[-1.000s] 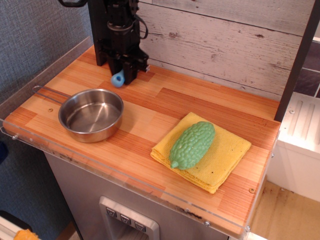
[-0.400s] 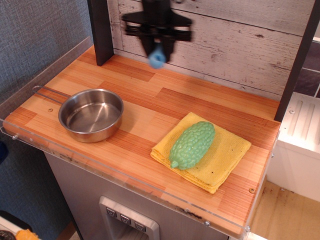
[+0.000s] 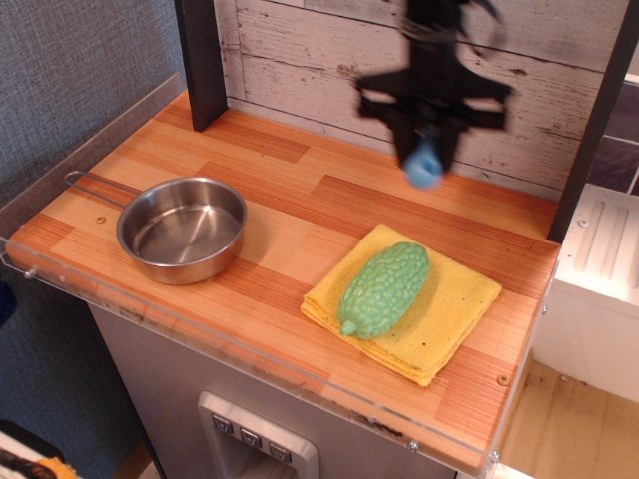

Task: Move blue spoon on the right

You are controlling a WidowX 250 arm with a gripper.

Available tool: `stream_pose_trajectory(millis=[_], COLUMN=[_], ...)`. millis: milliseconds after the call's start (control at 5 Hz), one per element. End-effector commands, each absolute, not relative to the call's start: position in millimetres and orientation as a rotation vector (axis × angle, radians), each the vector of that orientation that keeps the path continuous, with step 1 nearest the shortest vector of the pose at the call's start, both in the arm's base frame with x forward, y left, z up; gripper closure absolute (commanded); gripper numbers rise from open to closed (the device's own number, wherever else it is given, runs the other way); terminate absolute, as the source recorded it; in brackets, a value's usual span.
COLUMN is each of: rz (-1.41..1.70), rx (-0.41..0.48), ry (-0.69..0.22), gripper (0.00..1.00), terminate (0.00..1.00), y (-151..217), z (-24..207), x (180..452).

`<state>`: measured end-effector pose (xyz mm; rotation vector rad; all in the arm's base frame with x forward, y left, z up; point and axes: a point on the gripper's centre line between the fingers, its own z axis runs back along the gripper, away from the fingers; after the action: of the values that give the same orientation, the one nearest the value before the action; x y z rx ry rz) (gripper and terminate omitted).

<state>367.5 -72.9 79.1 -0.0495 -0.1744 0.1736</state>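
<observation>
Wooden counter top (image 3: 300, 200), striped planks, with a clear plastic lip along the front and right edges; whitewashed plank wall behind, grey textured wall at left, a dark post at the back left corner.

Left: steel pan (image 3: 182, 230) with a wire handle pointing to the left edge, sitting upright on the wood, nothing in it.

Centre-right: yellow folded cloth (image 3: 454, 309) lying flat near the front right part of the counter. Green bumpy toy gourd (image 3: 384, 287) lies on the cloth, long axis running diagonally, narrow end toward the front edge.

Upper right: black gripper (image 3: 431, 130), motion-blurred, hanging in the air in front of the plank wall, above the back of the counter and behind the cloth. Fingers point down and are closed in on the blue spoon (image 3: 424, 166); only the light-blue rounded end hangs out below the fingertips. Spoon's bowl is not visible, hidden in the fingers or lost to blur. Spoon is clear of the counter, touching nothing but the gripper. It sits well to the right of the pan and above the far edge of the cloth.

Far right: white appliance surface beside the counter, partly cut off by the frame.
</observation>
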Motion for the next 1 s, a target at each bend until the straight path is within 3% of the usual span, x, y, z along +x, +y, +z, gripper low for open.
stream_pose_trajectory(millis=[0,200,800], rz=[0.1,0.062,0.059], rx=[-0.036,-0.011,-0.008], ry=[-0.143,-0.116,-0.102], gripper=[1.0,1.0,1.0], terminate=[0.0,0.0,0.0], y=[-141.5,-137.6,-94.1], z=[58.6,45.0,45.0], x=[373.8,378.6,385.0])
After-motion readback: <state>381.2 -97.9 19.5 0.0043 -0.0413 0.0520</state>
